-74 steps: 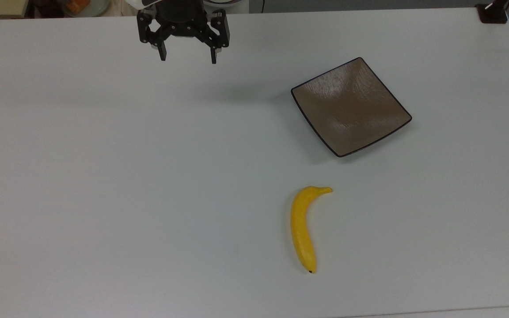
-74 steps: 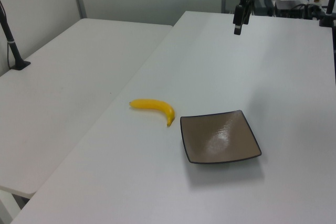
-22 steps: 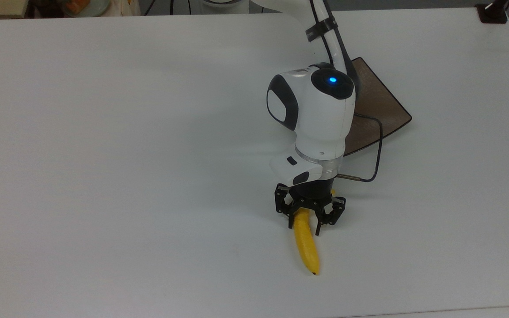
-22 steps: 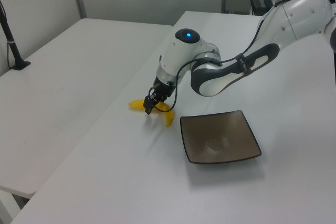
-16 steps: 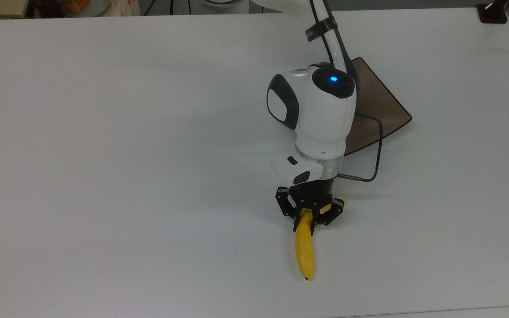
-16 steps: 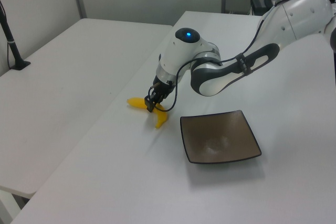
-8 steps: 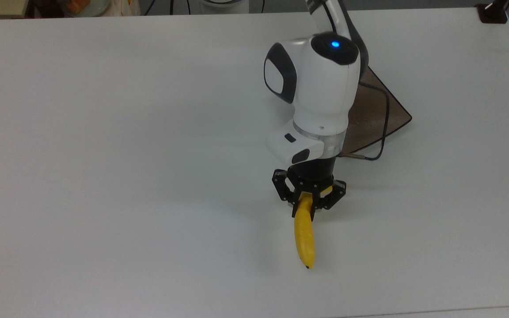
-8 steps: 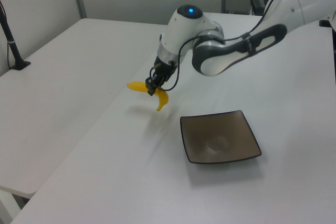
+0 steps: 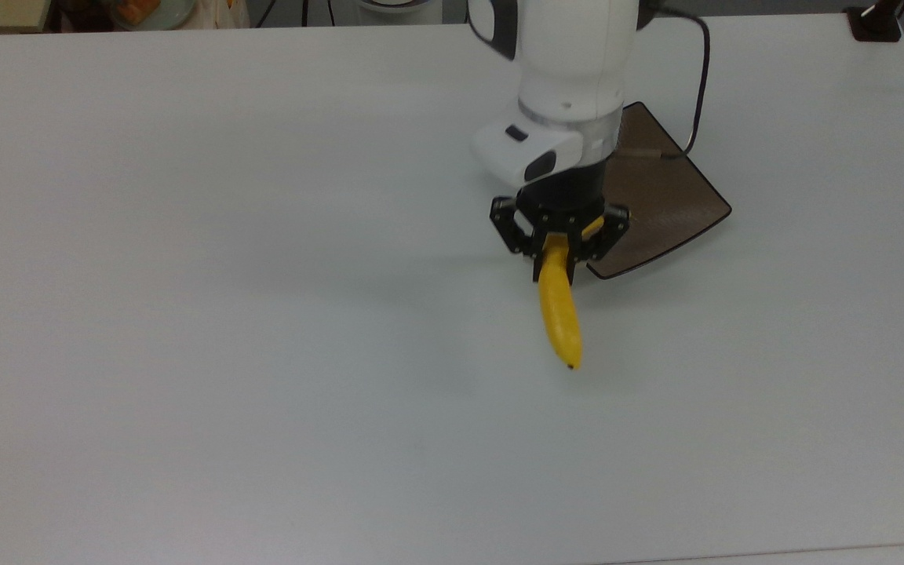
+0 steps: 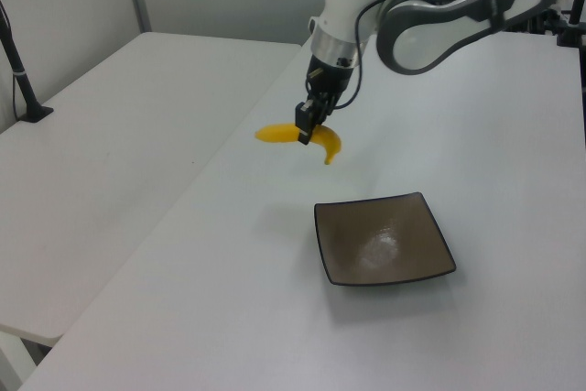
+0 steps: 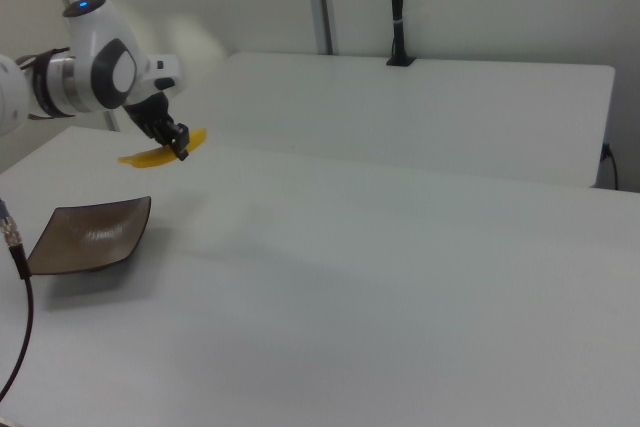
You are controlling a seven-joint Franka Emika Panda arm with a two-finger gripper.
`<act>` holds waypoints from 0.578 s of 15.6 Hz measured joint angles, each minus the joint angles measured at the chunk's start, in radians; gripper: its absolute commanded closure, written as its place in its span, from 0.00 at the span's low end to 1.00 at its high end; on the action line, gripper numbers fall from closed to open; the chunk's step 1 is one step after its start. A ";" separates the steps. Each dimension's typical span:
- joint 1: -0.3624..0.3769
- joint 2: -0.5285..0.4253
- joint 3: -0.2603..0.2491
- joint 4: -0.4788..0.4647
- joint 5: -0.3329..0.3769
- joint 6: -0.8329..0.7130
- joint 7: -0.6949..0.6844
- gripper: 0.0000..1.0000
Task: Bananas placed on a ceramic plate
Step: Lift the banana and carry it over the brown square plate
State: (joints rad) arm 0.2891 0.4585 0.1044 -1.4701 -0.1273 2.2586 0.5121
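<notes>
Beside the ceramic plate, the claw has lifted higher, pinching the banana.

Banana: bright yellow, curved, dark tip, clamped near its stem end in the tool, hanging clear of the bench. Ceramic plate: square, glossy brown-grey, dark rim, empty, flat on the bench, below and just beside the tool.
</notes>
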 measured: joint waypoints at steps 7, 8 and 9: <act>0.003 -0.240 0.087 -0.312 0.024 -0.003 0.000 0.87; 0.004 -0.257 0.102 -0.338 0.027 -0.003 0.002 0.87; 0.004 -0.263 0.113 -0.348 0.028 -0.004 0.009 0.80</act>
State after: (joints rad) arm 0.2930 0.1952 0.2178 -1.8183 -0.0989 2.2543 0.5212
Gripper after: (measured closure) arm 0.683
